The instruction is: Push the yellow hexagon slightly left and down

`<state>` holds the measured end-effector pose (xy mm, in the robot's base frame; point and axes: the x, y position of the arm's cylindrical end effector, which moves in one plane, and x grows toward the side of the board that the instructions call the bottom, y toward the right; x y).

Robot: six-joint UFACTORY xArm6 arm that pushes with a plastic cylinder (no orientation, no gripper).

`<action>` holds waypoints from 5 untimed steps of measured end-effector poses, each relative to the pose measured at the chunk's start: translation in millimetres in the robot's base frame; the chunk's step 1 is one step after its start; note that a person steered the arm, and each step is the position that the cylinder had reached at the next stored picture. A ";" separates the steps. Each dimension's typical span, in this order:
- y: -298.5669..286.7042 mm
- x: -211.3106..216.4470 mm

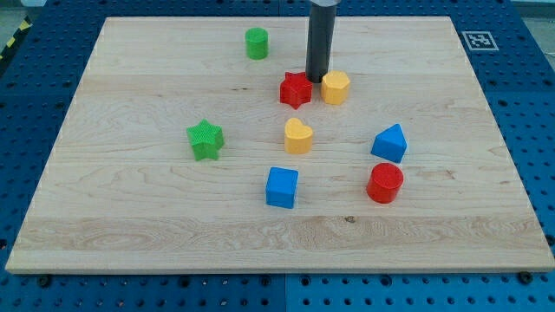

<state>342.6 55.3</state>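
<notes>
Pale wooden counter [130, 217] holds the yellow hexagon [336, 87] near the view's top, just right of the red star [296, 89]; no pincer shows, only the rod's tip [316, 81] wedged between them, seemingly mid-approach and needing to round the hexagon's upper right.

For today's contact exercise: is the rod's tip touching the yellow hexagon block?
Cannot tell. The camera view shows my tip wedged between red star and yellow hexagon; no gap shows between tip and hexagon.

The rod [318, 39] runs off the view's top edge. My tip [316, 81] stands at the back end of the gap between red star [295, 90] and yellow hexagon [336, 87].
</notes>
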 end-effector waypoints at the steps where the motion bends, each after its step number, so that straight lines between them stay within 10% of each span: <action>1: -2.3 10.7; 5: 10.6 10.7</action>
